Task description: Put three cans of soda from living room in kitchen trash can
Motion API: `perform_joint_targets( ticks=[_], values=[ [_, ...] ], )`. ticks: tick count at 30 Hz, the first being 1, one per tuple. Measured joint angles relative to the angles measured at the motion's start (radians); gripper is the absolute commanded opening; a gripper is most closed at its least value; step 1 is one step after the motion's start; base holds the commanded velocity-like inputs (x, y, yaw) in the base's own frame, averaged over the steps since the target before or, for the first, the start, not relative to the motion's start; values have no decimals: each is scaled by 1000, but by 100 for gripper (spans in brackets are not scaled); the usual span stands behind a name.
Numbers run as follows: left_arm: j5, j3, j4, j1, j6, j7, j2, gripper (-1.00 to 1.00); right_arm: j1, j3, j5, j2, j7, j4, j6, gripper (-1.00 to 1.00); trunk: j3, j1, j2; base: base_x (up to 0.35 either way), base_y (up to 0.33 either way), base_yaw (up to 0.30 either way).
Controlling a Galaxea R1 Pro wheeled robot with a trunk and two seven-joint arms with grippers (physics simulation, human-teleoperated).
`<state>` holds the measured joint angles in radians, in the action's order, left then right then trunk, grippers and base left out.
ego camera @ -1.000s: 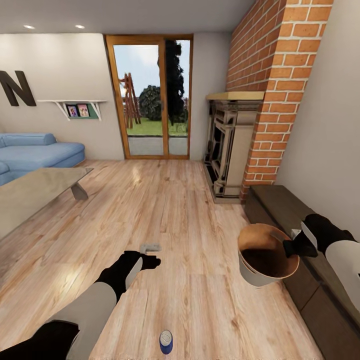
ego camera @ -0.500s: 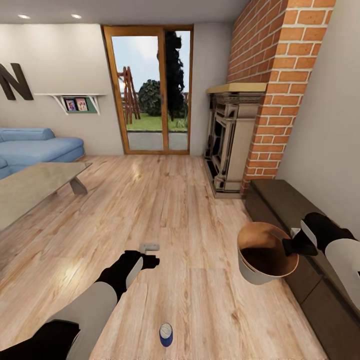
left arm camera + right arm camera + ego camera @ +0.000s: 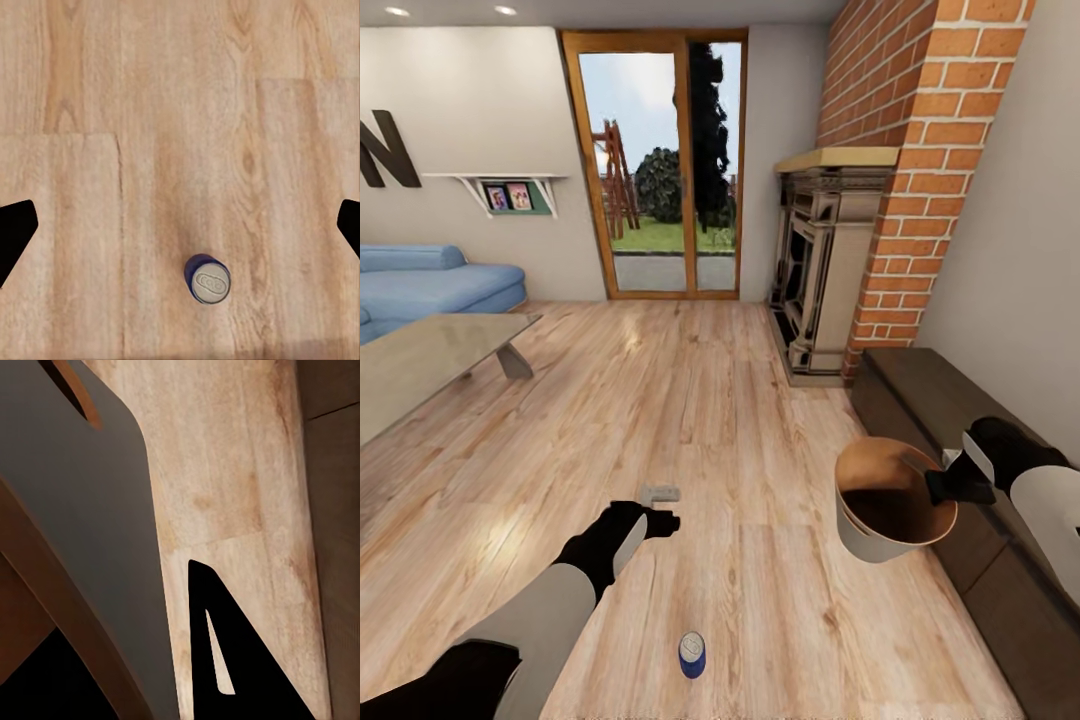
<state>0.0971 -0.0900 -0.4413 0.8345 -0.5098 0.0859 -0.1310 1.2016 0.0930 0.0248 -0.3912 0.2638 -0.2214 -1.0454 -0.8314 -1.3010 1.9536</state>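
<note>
A small blue soda can (image 3: 692,654) with a grey top stands upright on the wood floor near my base; the left wrist view looks straight down on the can (image 3: 207,278). My left gripper (image 3: 663,522) hovers over the floor beyond it, open, its fingertips (image 3: 15,232) spread wide with nothing between them. My right gripper (image 3: 940,487) is shut on the rim of the tash can (image 3: 865,545), a pale grey bucket with a coppery brown inside, held above the floor. In the right wrist view the bucket's grey wall (image 3: 75,510) lies beside one black finger (image 3: 225,660).
A dark low cabinet (image 3: 930,400) runs along the right wall, close to the bucket. Ahead stand a brick fireplace (image 3: 830,270) and glass doors (image 3: 655,165). The glass coffee table (image 3: 420,360) and blue sofa (image 3: 430,285) are at left. A small grey piece is part of my left gripper.
The whole picture has shifted as the camera moved; the doors and fireplace look slightly nearer. Both arms hold the same pose, and the bucket stays in the right gripper.
</note>
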Motion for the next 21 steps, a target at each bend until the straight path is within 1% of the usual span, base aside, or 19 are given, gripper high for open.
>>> perform_joint_targets(
  ticks=[6, 7, 8, 12, 15, 21],
  values=[
    [-1, 0, 0, 0, 0, 4, -2, 100, 3, -1, -4, -1, 0, 3, 0, -100, -28, -23, 42, 0, 0, 0],
    [-1, 0, 0, 0, 0, 12, -2, 100, 3, 0, -2, -2, 0, 4, 0, -100, -33, -27, 49, 0, 0, 0],
    [-1, 0, 0, 0, 0, 45, -5, 100, 3, 0, -1, -3, 0, 4, 0, -100, -37, -31, 56, 0, 0, 0],
    [-1, 0, 1, 0, 0, 70, -6, 100, 3, 1, -1, -1, 0, 4, 0, -100, -56, -46, 84, 0, 0, 0],
    [0, -1, 1, 0, 0, 76, -7, 100, 4, -2, -7, -2, 0, 4, 0, -100, -70, -58, 105, 0, 0, 0],
    [0, -1, 1, 0, 2, 81, -9, 100, 13, 0, 2, -3, 0, 5, 0, -100, -98, -81, 147, 0, 0, 0]
  ],
)
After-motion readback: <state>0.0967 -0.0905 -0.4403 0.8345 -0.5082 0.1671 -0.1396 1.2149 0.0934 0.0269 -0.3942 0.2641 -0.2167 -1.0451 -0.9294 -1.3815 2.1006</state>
